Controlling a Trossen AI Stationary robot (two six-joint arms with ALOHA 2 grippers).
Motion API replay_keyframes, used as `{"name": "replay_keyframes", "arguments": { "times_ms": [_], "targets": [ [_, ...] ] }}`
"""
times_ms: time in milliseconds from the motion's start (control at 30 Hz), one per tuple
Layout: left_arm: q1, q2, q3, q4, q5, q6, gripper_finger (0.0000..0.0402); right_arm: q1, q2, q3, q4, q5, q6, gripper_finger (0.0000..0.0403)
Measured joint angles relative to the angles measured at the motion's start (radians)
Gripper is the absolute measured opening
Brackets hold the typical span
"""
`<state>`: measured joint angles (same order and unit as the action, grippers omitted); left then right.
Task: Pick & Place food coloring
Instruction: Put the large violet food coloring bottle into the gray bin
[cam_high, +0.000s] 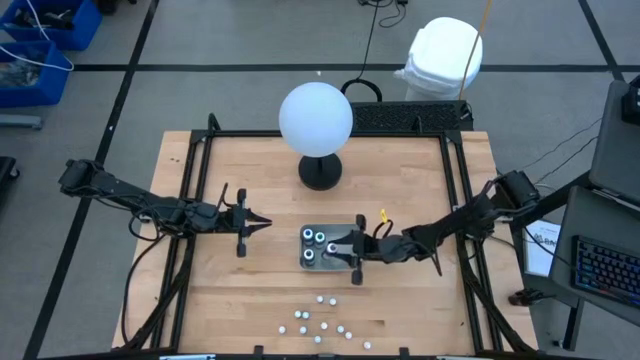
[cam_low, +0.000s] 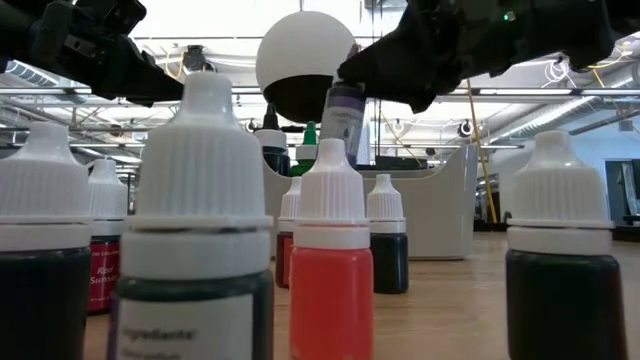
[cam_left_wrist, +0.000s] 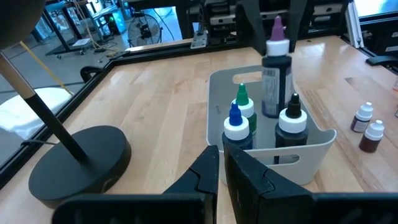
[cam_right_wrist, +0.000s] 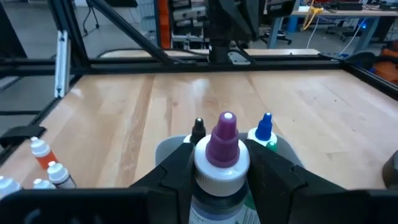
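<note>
A small grey tray (cam_high: 312, 262) stands mid-table with three food coloring bottles upright in it: blue-tipped (cam_left_wrist: 235, 124), green-tipped (cam_left_wrist: 242, 102) and black-tipped (cam_left_wrist: 292, 121). My right gripper (cam_high: 345, 247) reaches in from the table's right and is shut on a purple-tipped bottle (cam_left_wrist: 275, 68) over the tray. Several more small bottles (cam_high: 322, 322) stand loose near the table's front edge. My left gripper (cam_high: 262, 224) hovers shut to the left of the tray, touching nothing. My right gripper pinches the purple-tipped bottle by its white cap (cam_right_wrist: 222, 167), one finger (cam_right_wrist: 177, 171) on each side. The fingers come nearly level from the table's right. The bottle hangs upright below them, its dark body (cam_low: 345, 120) higher than the bottles in the tray.
A big white globe (cam_high: 316, 118) on a black round base (cam_high: 320, 172) stands just beyond the tray. A black metal frame (cam_high: 200, 200) runs around the table's edges. The loose bottles (cam_low: 330, 250) crowd the near edge.
</note>
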<state>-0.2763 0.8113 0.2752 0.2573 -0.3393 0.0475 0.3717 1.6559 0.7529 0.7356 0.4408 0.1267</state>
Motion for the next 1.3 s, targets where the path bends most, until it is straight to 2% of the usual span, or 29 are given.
{"name": "replay_keyframes", "arguments": {
  "times_ms": [633,1300],
  "targets": [
    [0.000,0.000,0.000,-0.001,0.000,0.000,0.0035,-0.021,0.144,0.074,-0.013,0.000,0.030,0.0118],
    [0.000,0.000,0.000,-0.001,-0.002,0.010,0.0035,-0.030,0.144,0.075,-0.072,0.000,0.071,0.0119]
  ]
}}
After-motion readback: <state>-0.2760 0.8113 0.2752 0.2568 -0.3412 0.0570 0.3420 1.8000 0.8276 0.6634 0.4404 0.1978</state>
